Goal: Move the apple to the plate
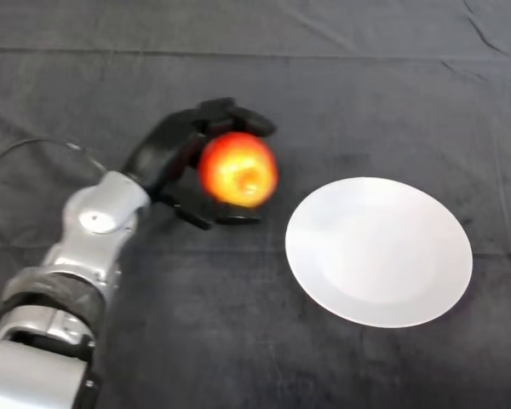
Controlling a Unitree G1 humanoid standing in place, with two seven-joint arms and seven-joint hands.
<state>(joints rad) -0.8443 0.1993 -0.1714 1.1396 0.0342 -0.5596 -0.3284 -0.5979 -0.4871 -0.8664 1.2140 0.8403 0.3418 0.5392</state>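
Observation:
A red and yellow apple (238, 169) is held in my left hand (172, 150), just left of the plate. My fingers curl over its far side and my thumb (206, 216) curls under its near side. A white round plate (379, 250) lies flat on the dark cloth at the right of the middle. The apple is a short way from the plate's left rim and does not overlap it. I cannot tell whether the apple touches the cloth.
The dark cloth (238, 341) covers the whole table. My silver-grey left arm (77, 264) comes in from the lower left.

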